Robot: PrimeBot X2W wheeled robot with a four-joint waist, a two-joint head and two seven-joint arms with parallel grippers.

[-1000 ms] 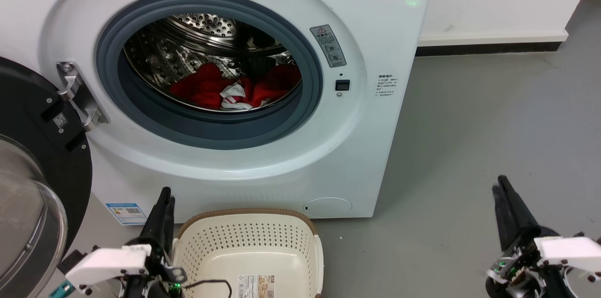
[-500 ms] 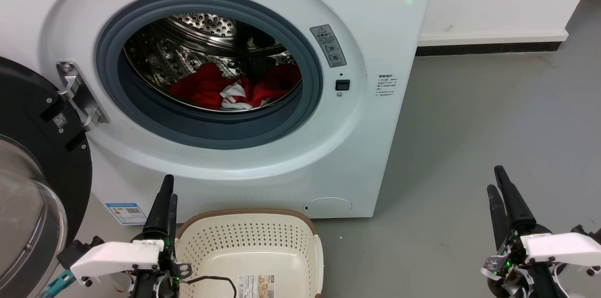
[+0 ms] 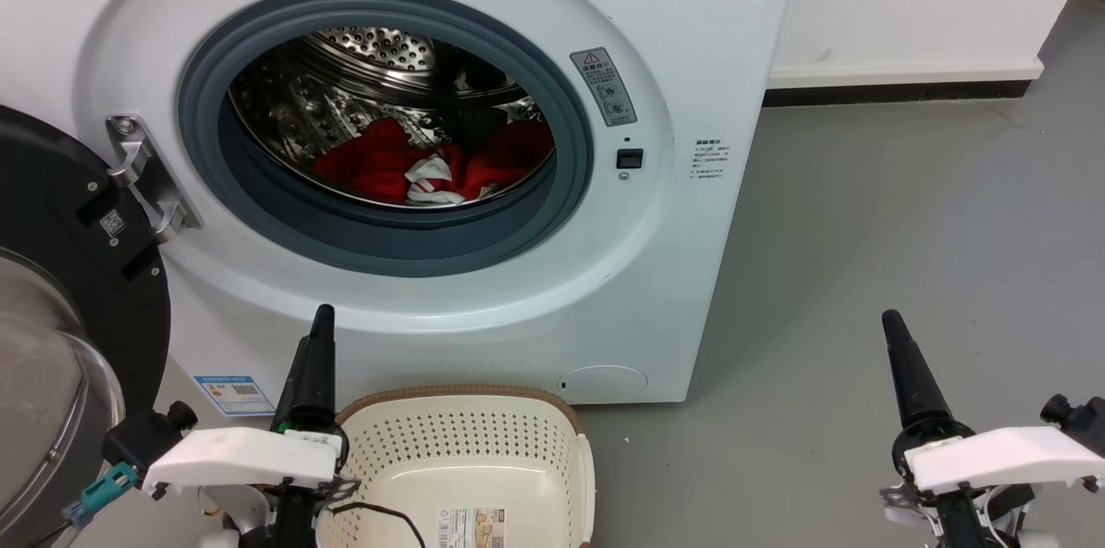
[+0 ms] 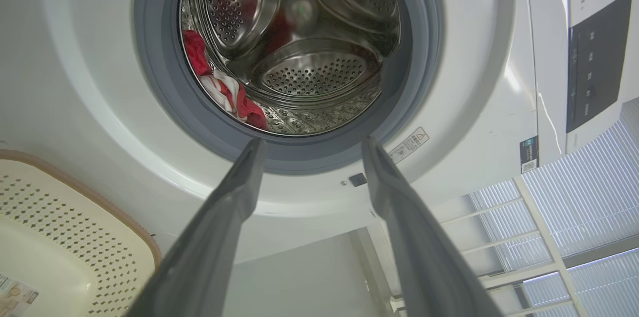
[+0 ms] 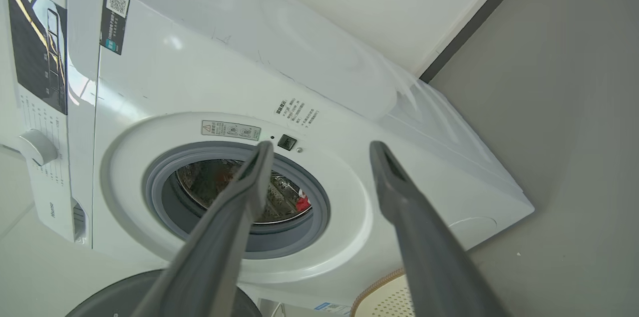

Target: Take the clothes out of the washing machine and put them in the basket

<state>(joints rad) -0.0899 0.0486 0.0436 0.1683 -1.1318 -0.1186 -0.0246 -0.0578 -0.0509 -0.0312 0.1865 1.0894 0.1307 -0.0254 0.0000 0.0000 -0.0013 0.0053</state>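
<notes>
Red fabric, white striped trim: clothes (image 3: 432, 164), crumpled heap at bottom of perforated steel drum (image 3: 380, 47), inside washing machine (image 3: 691, 56); porthole door (image 3: 78, 272) swung open.
Handling, judged: soft, limp, light unless damp; likely to drape and drag over grey gasket (image 3: 388, 246); not fragile.
Hold: pinch raised fold by white trim at front of heap, deep bite.
Basket (image 3: 449, 393): on floor below opening, not yet loaded.
Left gripper (image 4: 313, 143): jaws spread, nothing held, aimed at drum.
Right gripper (image 5: 322, 147): jaws apart, nothing held, off to side.

the clothes (image 3: 375, 170) lay inside the washing machine (image 3: 691, 30); the basket (image 3: 449, 393) stood on the floor (image 3: 863, 229) just before it, with the open door (image 3: 60, 211) to the left.
</notes>
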